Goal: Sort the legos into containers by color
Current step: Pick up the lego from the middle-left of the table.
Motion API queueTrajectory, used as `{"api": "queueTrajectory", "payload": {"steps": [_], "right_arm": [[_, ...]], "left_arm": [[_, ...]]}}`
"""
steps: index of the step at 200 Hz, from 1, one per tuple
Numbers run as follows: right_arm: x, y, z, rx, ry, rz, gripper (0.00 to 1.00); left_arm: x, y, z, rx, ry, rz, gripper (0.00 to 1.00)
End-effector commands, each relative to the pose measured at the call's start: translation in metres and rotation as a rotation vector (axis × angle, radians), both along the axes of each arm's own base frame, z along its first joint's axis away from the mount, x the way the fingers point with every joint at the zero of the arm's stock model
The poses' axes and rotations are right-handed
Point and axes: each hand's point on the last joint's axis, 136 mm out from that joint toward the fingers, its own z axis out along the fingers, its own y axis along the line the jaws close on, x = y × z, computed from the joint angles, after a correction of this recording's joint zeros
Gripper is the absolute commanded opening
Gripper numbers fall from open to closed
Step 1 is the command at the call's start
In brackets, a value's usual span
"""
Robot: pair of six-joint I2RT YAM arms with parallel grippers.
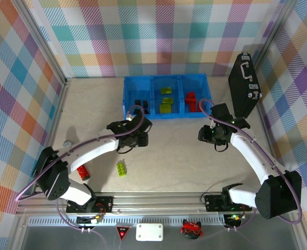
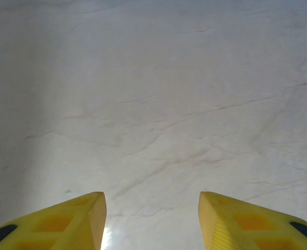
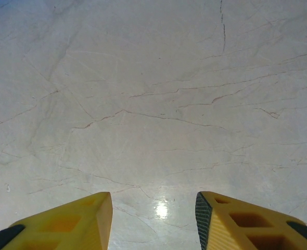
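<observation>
— Legos: have you got one?
— No. My left claw stands part-way open, with bare table between its yellow fingers. My right claw is the same and holds nothing.
— Where are the bricks, then?
— Most sit in the containers at upper centre: black on the left, lime in the middle, red on the right. One lies loose at lower left: a lime brick just below my left claw. A red canister lies partly under my left arm.
— What could go wrong?
— The red canister worries me. It lies so close to my own arm that moving the arm could knock it away. The lime brick is small, so an off-centre pinch could flick it.
— Which view helps?
— The overhead view places bricks and bins. The wrist views give the gap between my fingers, which the overhead view hides under the wrists.
</observation>
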Motion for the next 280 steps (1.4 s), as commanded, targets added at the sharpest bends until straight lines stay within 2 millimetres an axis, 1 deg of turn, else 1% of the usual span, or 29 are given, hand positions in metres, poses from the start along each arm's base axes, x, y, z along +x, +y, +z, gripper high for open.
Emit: {"api": "queueTrajectory", "payload": {"steps": [1,18,33,55,71,90,116,143,187,218,280], "right_arm": [[0.006,0.004,0.004,0.021,-0.015,0.015,0.48],[0.007,0.004,0.003,0.022,-0.014,0.016,0.48],[0.007,0.004,0.003,0.023,-0.015,0.015,0.48],[0.007,0.005,0.002,0.024,-0.014,0.016,0.48],[0.007,0.005,0.002,0.027,-0.010,0.016,0.48],[0.007,0.006,0.001,0.029,-0.008,0.015,0.48],[0.007,0.006,0.000,0.031,-0.006,0.014,0.48],[0.006,0.007,-0.001,0.039,0.000,0.015,0.47],[0.006,0.008,-0.002,0.047,0.005,0.011,0.47],[0.005,0.008,-0.002,0.048,0.004,0.009,0.47],[0.003,0.009,-0.002,0.059,0.013,0.005,0.47]], "left_arm": [[-0.017,0.027,-0.003,0.001,0.055,0.082,0.51],[-0.025,0.036,-0.003,0.002,0.076,0.103,0.52],[-0.031,0.044,0.000,0.010,0.075,0.124,0.56],[-0.040,0.055,-0.004,0.016,0.078,0.149,0.62],[-0.048,0.065,-0.015,0.021,0.105,0.190,0.62],[-0.059,0.071,-0.032,0.003,0.156,0.223,0.60],[-0.072,0.074,-0.052,-0.013,0.214,0.253,0.59],[-0.082,0.073,-0.071,-0.030,0.265,0.270,0.56],[-0.090,0.066,-0.095,-0.060,0.326,0.273,0.54],[-0.092,0.068,-0.103,-0.039,0.341,0.277,0.52],[-0.095,0.073,-0.110,-0.009,0.352,0.284,0.48]]}}
